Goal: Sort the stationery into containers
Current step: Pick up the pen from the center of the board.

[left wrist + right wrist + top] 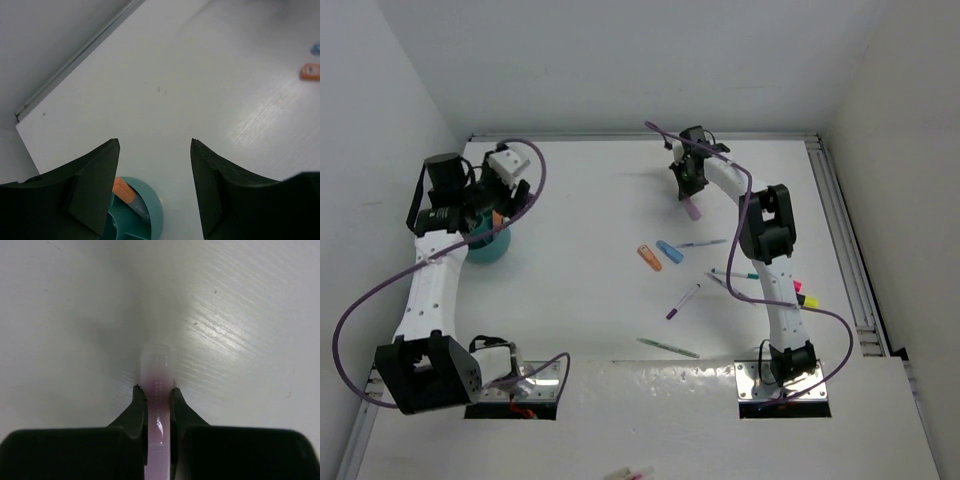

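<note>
We are seeing the right pincer [158, 395] clamping narrow on the lilac highlighter [156, 365], jaws pressing both sides of the barrel, pale end sticking out past the fingertips. This is happening at the far middle of the tabletop [590, 210], and we are not able to tell whether the highlighter is clear of the surface or touching it. The left pincer [155, 145] is standing roughly half open, holding nothing, hovering high, past and to the back right of the teal cup [152, 210] at the far left, where a peach-orange marker [122, 189] is already leaning inside. Other stationery is lying loose mid-tabletop: orange highlighter [649, 257] and blue highlighter [669, 251] side by side, a purple pen [682, 301] nearer, a grey pen [668, 347] nearer again. We are judging the step in hand as getting the lilac one over to the cup, which is sitting well apart from it. Doing that well is going to need lifting straight up first so the tip is not dragging, watching that the smooth barrel is not slipping in the grip, and crossing high over the loose pieces. It also needs the left pincer getting out of the way, since its arm is reaching over the cup where the drop has to go. Otherwise a handover to the left side is looking like the likelier route.
</note>
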Action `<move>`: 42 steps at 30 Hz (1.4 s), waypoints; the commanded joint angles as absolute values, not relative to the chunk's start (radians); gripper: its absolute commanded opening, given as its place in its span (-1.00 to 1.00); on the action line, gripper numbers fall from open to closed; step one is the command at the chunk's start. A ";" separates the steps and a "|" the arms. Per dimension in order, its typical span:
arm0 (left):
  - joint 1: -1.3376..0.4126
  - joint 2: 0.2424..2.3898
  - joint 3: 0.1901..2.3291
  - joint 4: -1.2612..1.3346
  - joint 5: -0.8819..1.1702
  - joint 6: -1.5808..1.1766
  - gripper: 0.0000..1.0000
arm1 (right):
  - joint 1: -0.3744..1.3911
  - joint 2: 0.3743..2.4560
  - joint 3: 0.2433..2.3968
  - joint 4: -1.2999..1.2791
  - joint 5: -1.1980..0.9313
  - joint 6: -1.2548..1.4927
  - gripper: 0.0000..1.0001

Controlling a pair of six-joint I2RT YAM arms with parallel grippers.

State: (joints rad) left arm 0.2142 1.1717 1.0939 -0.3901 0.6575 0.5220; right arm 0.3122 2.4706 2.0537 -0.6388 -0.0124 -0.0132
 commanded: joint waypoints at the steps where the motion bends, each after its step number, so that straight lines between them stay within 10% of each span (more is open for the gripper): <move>1: 0.103 1.146 1.190 -0.527 0.704 0.831 0.29 | 0.324 2.404 2.036 -0.715 -0.058 0.029 -1.00; 19: -0.756 1.238 1.232 -0.741 0.520 1.207 0.13 | 0.400 1.873 1.563 -0.747 -0.733 0.499 -1.00; 42: -0.930 1.407 1.206 -0.623 0.416 1.190 0.08 | 0.535 1.790 1.442 -0.706 -0.834 0.552 -1.00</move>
State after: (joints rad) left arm -0.9169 1.3994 1.1995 -0.6510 0.4202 1.1782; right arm 0.5217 1.8519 1.4490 -0.7357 -0.8036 0.5381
